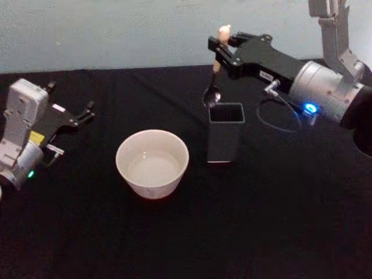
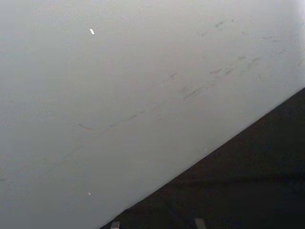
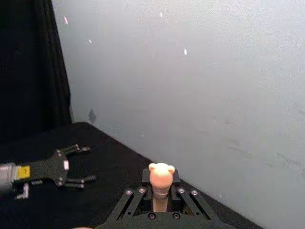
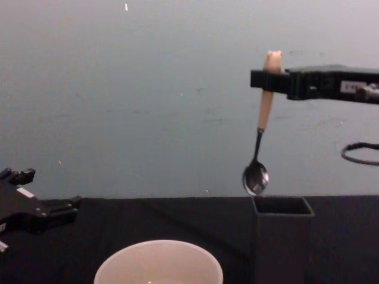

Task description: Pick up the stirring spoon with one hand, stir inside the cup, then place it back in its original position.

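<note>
Pretty plain setup tbh: a black-covered table (image 1: 244, 232), matte, soaking up most of the light. Right behind the table's far edge stands a pale grey-blue wall (image 1: 116, 35), evenly lit, with faint dark scuff marks (image 2: 200, 90) and a few white specks (image 2: 92, 31). Past one end of the table hangs a black curtain (image 3: 28, 62).

The stirring spoon (image 4: 262, 118), cream handle and bear-shaped knob uppermost, hangs nearly upright, pinched by the right gripper (image 1: 219, 52), its shiny dark bowl just above the left rim of the tall dark grey square holder (image 1: 225, 142). The wide cream-white cup (image 1: 154, 187) stands upright on the black table (image 1: 279, 221), near the holder's left, not touching it.
</note>
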